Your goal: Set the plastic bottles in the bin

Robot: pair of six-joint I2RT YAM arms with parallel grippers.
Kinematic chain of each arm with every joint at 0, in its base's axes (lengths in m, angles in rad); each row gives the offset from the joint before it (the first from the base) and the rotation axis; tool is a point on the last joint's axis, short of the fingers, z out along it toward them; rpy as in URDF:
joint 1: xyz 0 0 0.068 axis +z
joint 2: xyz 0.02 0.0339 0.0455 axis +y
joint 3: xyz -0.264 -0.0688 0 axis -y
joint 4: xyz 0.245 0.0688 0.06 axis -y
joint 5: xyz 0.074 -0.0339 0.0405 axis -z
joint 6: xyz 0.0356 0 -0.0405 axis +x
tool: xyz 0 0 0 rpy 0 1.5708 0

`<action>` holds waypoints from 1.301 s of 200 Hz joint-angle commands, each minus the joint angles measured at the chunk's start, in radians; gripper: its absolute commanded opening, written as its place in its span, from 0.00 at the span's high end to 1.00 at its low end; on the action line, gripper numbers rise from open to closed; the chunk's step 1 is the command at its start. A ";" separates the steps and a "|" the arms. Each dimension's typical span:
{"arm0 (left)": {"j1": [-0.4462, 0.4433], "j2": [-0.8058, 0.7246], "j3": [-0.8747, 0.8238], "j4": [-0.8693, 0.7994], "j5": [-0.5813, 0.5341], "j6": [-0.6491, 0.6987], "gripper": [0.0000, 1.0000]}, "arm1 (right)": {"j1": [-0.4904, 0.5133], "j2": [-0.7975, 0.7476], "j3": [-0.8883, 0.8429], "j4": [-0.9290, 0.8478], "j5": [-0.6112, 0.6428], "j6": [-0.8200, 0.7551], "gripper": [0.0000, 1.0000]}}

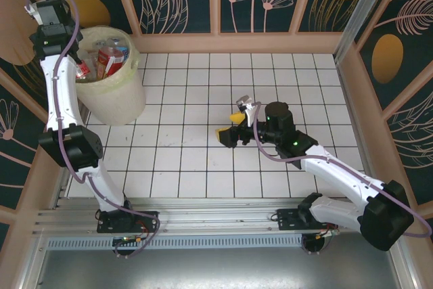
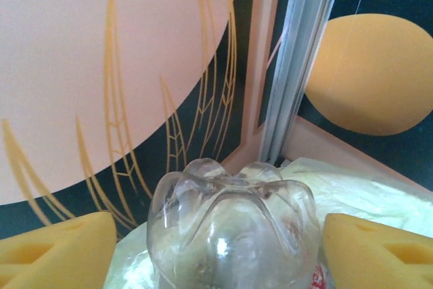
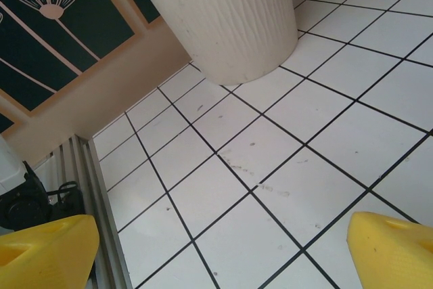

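The left gripper (image 2: 220, 241) hangs over the bin (image 1: 122, 103). Its yellow fingers (image 2: 57, 252) are spread, and a clear plastic bottle (image 2: 233, 221) sits between them, base toward the camera, with a gap on its left side. More bottles (image 1: 108, 57) lie inside the bin. The right gripper (image 1: 231, 126) gapes wide and empty above the tiled floor (image 1: 183, 160), well right of the bin.

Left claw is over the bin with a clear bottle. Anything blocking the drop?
Nothing visible. The clear plastic bottle sits over the bag-lined mouth of the pale cream round bin.
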 commanded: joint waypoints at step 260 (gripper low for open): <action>-0.134 -0.040 -0.103 0.319 -0.138 0.432 0.47 | 0.007 0.022 0.066 -0.004 0.021 -0.023 0.05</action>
